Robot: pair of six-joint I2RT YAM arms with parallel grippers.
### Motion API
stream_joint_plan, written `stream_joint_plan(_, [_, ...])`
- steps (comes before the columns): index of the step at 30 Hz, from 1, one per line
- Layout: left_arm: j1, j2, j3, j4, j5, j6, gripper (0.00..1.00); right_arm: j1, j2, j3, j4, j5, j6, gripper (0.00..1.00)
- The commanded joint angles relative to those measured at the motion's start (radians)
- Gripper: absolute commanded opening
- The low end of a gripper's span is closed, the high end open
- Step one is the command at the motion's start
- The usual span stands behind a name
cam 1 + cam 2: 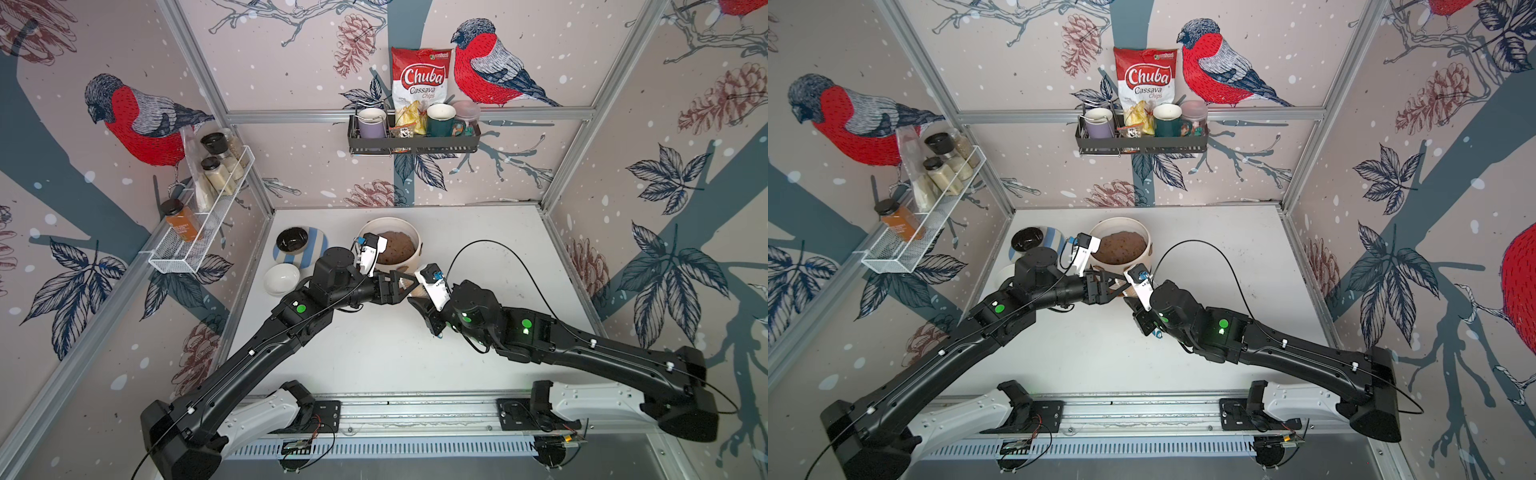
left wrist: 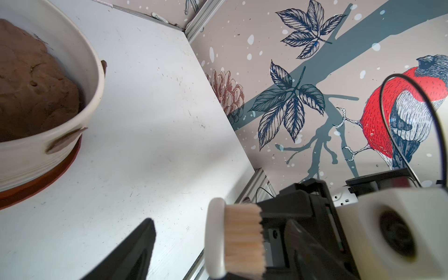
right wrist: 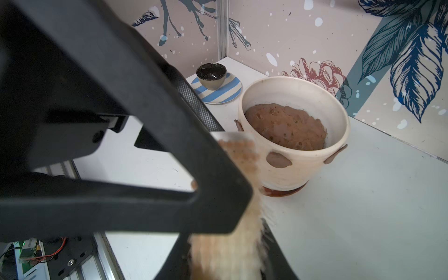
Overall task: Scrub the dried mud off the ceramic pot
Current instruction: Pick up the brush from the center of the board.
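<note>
Here, in both top views the ceramic pot (image 1: 410, 262) stands toward the back of the desk (image 1: 478, 332), brown soil (image 1: 395, 247) inside. Just in front of it the left hand (image 1: 409, 286) and right hand (image 1: 415, 300) meet around a brush (image 1: 417, 292). In the left wrist view the left hand's jaws are spread, with one finger clear of the brush's white back. In the right wrist view the right hand is clenched on the brush, and patches of dried mud (image 3: 278, 160) stick to the pot's outer wall.

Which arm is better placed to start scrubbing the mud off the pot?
Probably right: right gripper is shut on the brush, facing mud patches on the pot; left gripper is open, gripping nothing.
</note>
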Motion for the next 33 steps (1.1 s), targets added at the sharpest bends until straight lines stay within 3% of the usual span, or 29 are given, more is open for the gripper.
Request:
stream_joint_plan(1, [-0.005,-0.009,-0.024,0.053,0.031,-0.001,0.78,0.011,0.010,0.019,0.053,0.016,-0.026,0.21])
stream_joint_plan(5, [-0.005,-0.021,-0.035,0.119,0.070,-0.028,0.69,0.018,0.032,0.038,0.059,0.002,-0.030,0.21])
stream_joint_plan(10, [-0.005,-0.043,-0.087,0.221,0.098,-0.075,0.43,0.020,0.052,0.054,0.066,-0.008,-0.025,0.22])
stream_joint_plan(13, [-0.005,-0.049,-0.100,0.255,0.109,-0.103,0.36,0.019,0.056,0.049,0.076,-0.018,-0.027,0.24])
stream_joint_plan(15, [-0.004,-0.050,-0.117,0.308,0.127,-0.132,0.30,0.019,0.060,0.051,0.065,-0.029,-0.022,0.32])
stream_joint_plan(17, [-0.005,-0.049,-0.118,0.328,0.141,-0.141,0.20,0.018,0.059,0.051,0.055,-0.038,-0.006,0.47])
stream_joint_plan(21, [-0.004,-0.049,-0.119,0.343,0.144,-0.156,0.18,0.000,0.039,0.046,0.028,-0.150,0.035,0.86])
stream_joint_plan(23, [-0.002,-0.049,-0.119,0.355,0.146,-0.158,0.18,-0.022,0.011,0.044,-0.013,-0.273,0.064,1.00])
stream_joint_plan(27, [0.004,-0.046,-0.119,0.377,0.149,-0.180,0.18,-0.116,-0.067,-0.008,-0.025,-0.549,0.144,0.99])
stream_joint_plan(33, [0.019,-0.031,-0.121,0.466,0.179,-0.251,0.18,-0.218,-0.245,-0.176,0.031,-0.629,0.214,1.00])
